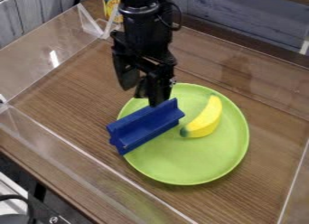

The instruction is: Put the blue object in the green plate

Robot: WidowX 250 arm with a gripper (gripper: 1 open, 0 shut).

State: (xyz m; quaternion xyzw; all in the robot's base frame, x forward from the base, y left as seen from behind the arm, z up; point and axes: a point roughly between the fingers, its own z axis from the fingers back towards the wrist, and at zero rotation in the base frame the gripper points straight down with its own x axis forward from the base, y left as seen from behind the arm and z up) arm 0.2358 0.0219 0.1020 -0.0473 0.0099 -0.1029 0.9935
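Seeing gripper (141, 83) fingers spread, empty, hanging above the blue block (145, 126). I read the block lying on the green plate (205, 160), left end overhanging rim, banana (203, 117) beside it.

The black gripper (143, 83) hides the far edge of the green plate (223, 155) directly behind its fingers. Above it, the arm is cut off by the top edge. Behind the arm, a yellow-labelled item (114, 8) is mostly hidden. Left of the tool, the clear wall (36, 47) runs out of view.
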